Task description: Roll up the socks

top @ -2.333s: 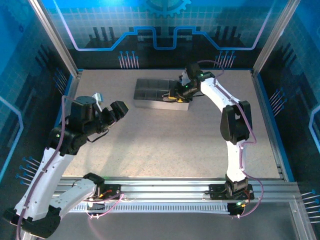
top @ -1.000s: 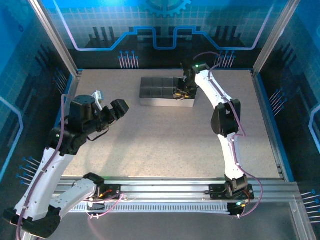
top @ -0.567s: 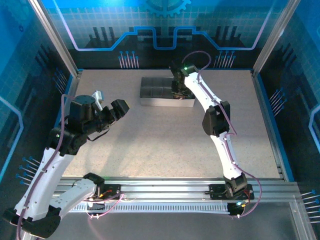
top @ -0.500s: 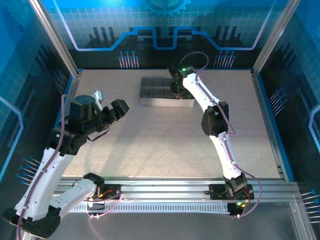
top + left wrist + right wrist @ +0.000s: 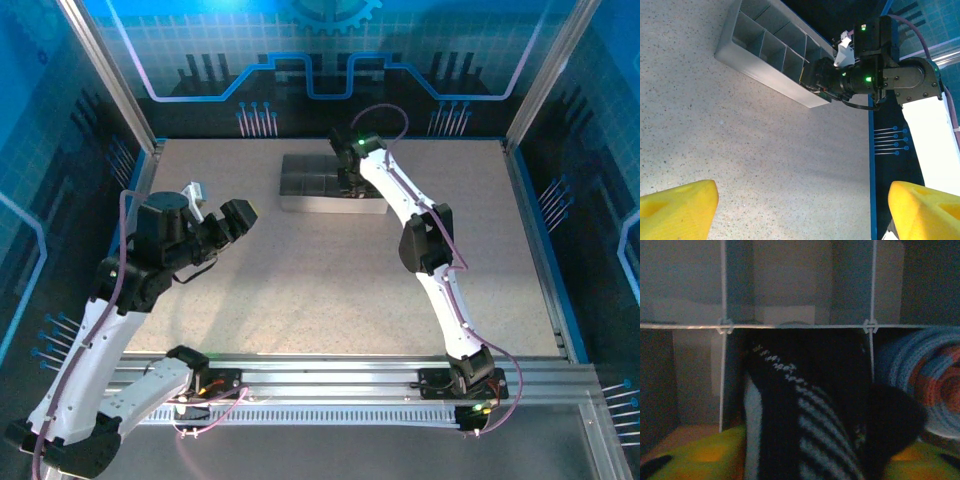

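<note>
Right gripper (image 5: 800,460) releases the striped sock (image 5: 805,405) at a tray (image 5: 795,326) cell. Soft, light, likely floppy; best gripped mid-bundle. Rolled grey-blue sock (image 5: 925,385) sits just right. Left gripper (image 5: 801,210) spread wide.

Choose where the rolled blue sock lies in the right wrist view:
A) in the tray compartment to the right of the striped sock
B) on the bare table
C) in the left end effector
A: the blue sock sits rolled inside a tray compartment, just across the divider from the striped sock.
</note>
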You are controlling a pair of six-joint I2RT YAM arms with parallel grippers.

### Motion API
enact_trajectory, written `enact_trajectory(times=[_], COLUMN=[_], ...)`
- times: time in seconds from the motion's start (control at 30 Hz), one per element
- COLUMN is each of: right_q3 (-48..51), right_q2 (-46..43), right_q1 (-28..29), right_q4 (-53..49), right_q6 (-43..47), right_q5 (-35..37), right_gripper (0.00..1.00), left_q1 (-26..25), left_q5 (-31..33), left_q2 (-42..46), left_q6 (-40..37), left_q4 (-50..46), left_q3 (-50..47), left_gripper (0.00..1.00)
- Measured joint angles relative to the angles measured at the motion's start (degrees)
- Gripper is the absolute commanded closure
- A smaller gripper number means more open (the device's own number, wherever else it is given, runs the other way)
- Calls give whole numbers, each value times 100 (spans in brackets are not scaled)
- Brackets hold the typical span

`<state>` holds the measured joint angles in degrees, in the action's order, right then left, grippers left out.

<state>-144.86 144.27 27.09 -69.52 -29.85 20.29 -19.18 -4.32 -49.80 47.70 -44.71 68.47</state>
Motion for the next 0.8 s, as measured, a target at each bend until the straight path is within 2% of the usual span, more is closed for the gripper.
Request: enact_trajectory(times=[0.1,0.2,0.27,0.33,0.53,0.8], right_q3=[0,-2,-2,7,472,651], right_q2=[-173,-428,-595,-739,-957,-531], right_q1=[24,39,37,37,37,17], right_q4=[-13,-39,-48,-39,223,570], right_q6=[90,153,192,264,348,400], right_q5=[-13,-9,4,11,-122,-345], right_gripper=[33,34,40,51,71,81], left_q1=[0,0,0,0,0,0], left_q5=[0,-2,-2,-2,-2,-2], left_q2=[0,0,0,0,24,144], left_q6=[22,33,35,35,37,37], left_q4=[2,2,2,2,2,-2], left_q3=[0,0,0,0,0,0], left_gripper=[11,12,12,12,12,12])
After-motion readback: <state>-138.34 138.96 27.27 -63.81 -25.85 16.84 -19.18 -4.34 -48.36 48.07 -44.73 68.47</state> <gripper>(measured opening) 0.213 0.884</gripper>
